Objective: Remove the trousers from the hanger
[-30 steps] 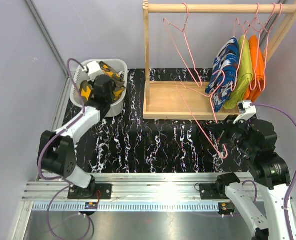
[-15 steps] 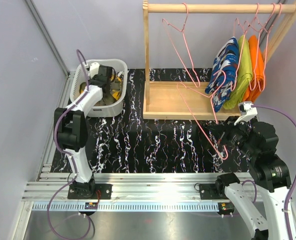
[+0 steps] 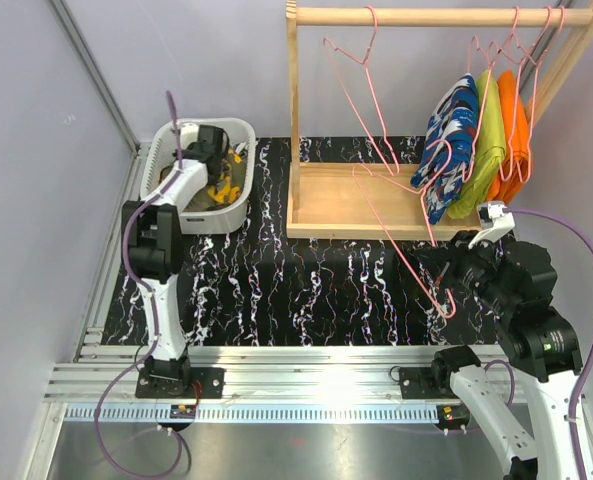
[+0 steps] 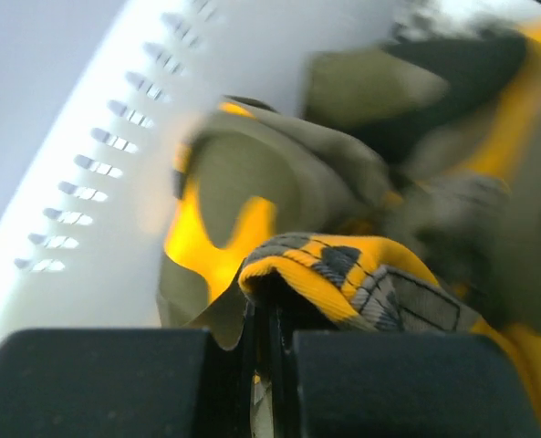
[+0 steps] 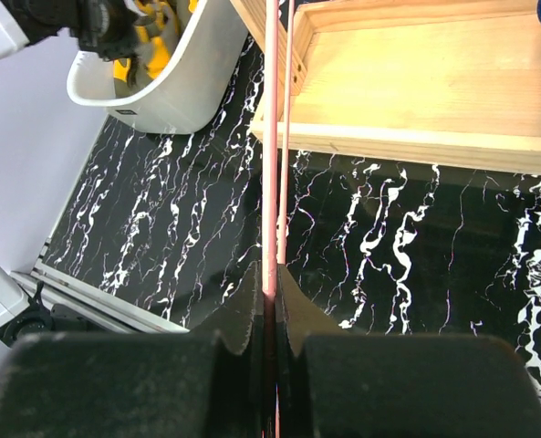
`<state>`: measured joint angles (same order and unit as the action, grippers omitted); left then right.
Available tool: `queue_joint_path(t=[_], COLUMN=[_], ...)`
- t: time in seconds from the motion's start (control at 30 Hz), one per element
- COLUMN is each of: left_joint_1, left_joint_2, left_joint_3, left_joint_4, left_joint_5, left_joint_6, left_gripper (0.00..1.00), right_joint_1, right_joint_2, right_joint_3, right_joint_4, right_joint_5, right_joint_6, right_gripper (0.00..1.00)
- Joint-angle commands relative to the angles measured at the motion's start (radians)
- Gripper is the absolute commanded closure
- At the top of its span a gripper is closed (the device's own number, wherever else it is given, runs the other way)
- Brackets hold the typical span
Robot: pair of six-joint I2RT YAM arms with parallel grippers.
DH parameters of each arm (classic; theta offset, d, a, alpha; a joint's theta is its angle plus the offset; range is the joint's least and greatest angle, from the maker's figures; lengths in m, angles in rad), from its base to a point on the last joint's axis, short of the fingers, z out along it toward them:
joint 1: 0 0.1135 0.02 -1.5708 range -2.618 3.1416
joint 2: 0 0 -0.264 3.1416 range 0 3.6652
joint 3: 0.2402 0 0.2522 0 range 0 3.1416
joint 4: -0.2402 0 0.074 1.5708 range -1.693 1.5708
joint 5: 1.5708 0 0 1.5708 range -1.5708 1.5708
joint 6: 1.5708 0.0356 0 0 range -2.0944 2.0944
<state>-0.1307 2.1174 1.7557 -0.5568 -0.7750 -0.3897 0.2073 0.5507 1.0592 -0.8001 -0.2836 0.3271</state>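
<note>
**A:** Left arm?

**B:** My left gripper (image 4: 268, 315) is down in the white basket (image 3: 238, 208), pinched tight on a fold of the olive camouflage trousers (image 4: 343, 265).

**A:** Right?

**B:** My right gripper (image 5: 268, 292) is clamped on a bare pink hanger (image 5: 272, 164). The blue print trousers (image 3: 449, 150) hang from the rail of the wooden rack (image 3: 341, 200), beyond and above that gripper, long axis dangling downward. The right arm is far nearer, so I'd send it there next.

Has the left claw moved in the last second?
Yes. The left claw, shut on the camouflage trousers, has moved down into the white basket.
</note>
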Motion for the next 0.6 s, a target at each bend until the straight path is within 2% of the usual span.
queue_joint_path(t=[0.0, 0.13, 0.23, 0.27, 0.3, 0.4, 0.5, 0.57], left_joint_1=[-0.086, -0.103, -0.084, -0.075, -0.072, -0.069, -0.066, -0.066], left_joint_2=[0.026, -0.002, -0.002, -0.001, -0.016, -0.100, -0.204, -0.250], left_joint_3=[-0.025, -0.096, -0.062, -0.035, 0.002, 0.025, 0.025, 0.030], left_joint_4=[0.054, 0.084, 0.017, -0.017, -0.059, -0.089, -0.109, -0.120], left_joint_5=[-0.050, -0.024, -0.032, -0.033, -0.046, -0.041, -0.015, 0.003], left_joint_6=[0.127, 0.167, 0.167, 0.157, 0.152, 0.149, 0.129, 0.124], left_gripper=[1.00, 1.00, 1.00, 0.96, 0.81, 0.54, 0.45, 0.35], right_joint_1=[-0.003, -0.003, -0.003, -0.003, -0.002, -0.002, -0.003, -0.003], right_joint_2=[0.012, 0.011, 0.012, 0.011, 0.014, 0.034, 0.058, 0.061], right_joint_3=[0.007, 0.016, 0.025, 0.028, 0.034, 0.085, 0.119, 0.136], right_joint_4=[0.062, 0.053, 0.044, 0.041, 0.039, 0.027, 0.006, -0.010], right_joint_5=[-0.031, -0.029, -0.029, -0.031, -0.020, 0.015, 0.059, 0.081], right_joint_6=[0.007, 0.003, -0.003, -0.003, -0.008, -0.023, -0.037, -0.059], right_gripper=[1.00, 1.00, 1.00, 1.00, 1.00, 1.00, 1.00, 1.00])
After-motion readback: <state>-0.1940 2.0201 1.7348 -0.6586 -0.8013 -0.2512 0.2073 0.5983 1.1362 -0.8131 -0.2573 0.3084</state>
